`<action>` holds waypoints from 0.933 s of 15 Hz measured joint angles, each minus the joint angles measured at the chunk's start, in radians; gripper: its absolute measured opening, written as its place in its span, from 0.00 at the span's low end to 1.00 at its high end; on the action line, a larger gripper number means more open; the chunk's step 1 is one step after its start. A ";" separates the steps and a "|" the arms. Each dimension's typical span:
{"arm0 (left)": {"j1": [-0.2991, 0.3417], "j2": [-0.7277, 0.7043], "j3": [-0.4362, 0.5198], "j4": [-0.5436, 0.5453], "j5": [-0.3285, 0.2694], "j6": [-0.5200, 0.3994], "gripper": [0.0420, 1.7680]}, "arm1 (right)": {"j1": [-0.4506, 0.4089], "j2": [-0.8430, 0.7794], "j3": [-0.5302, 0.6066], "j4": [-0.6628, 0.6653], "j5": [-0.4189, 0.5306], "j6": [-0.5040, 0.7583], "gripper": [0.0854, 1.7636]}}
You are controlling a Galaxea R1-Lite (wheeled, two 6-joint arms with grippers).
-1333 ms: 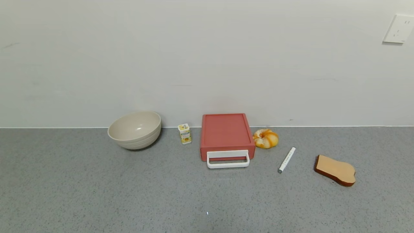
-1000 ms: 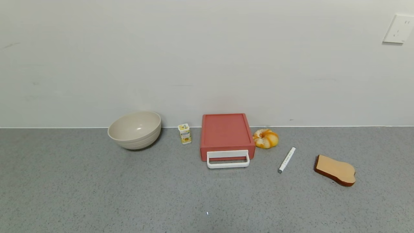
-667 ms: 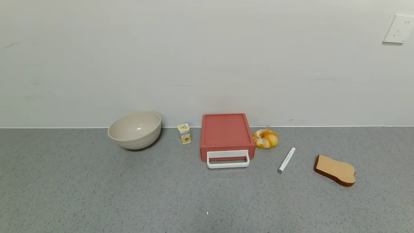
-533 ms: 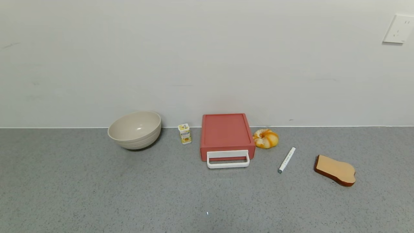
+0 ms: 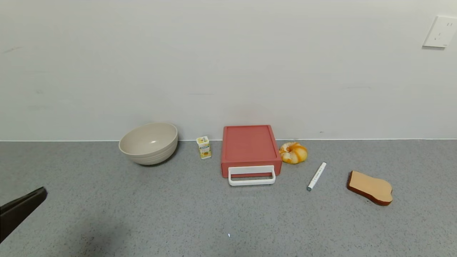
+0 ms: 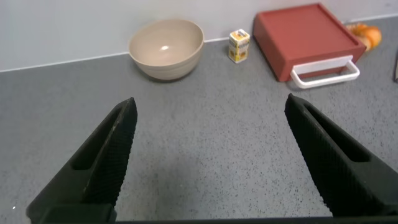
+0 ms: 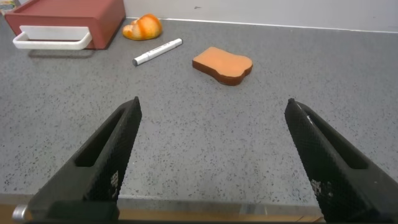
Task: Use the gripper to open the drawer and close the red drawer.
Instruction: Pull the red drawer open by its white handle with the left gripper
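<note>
The salmon-red drawer point(image 5: 249, 146) sits at the back of the grey counter against the wall, shut, its white loop handle point(image 5: 251, 180) facing me. It also shows in the left wrist view point(image 6: 305, 37) and the right wrist view point(image 7: 68, 15). One black finger point(image 5: 21, 210) of my left gripper enters the head view at the far left edge, well short of the drawer. In the left wrist view my left gripper point(image 6: 211, 124) is open and empty over bare counter. My right gripper point(image 7: 211, 124) is open and empty near the counter's front edge, out of the head view.
A beige bowl point(image 5: 148, 143) and a small yellow carton point(image 5: 204, 147) stand left of the drawer. A yellow-orange bun point(image 5: 293, 152), a white marker point(image 5: 316, 176) and a brown toast slice point(image 5: 370, 187) lie to its right. A wall outlet point(image 5: 440, 31) is at upper right.
A black finger of my left gripper has come into the head view at the lower left edge. Nothing on the counter has moved.
</note>
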State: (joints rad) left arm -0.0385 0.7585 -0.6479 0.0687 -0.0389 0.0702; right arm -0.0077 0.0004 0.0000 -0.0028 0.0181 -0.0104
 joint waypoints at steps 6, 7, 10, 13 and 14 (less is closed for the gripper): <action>-0.151 0.460 -0.299 0.095 0.010 0.009 0.97 | 0.000 0.000 0.000 0.000 0.000 0.001 0.96; -0.174 0.526 -0.353 0.114 0.008 0.009 0.97 | 0.000 0.000 0.000 0.000 0.000 0.000 0.96; -0.247 0.716 -0.512 0.165 -0.005 0.011 0.97 | 0.000 0.000 0.000 0.000 0.000 0.000 0.96; -0.338 0.858 -0.619 0.177 -0.021 0.012 0.97 | 0.000 0.000 0.000 -0.001 0.000 0.000 0.96; -0.366 0.890 -0.637 0.179 -0.026 0.010 0.97 | 0.000 0.000 0.000 -0.001 0.000 0.000 0.96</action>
State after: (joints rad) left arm -0.4045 1.6485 -1.2853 0.2472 -0.0649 0.0798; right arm -0.0077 0.0004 0.0000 -0.0036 0.0181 -0.0100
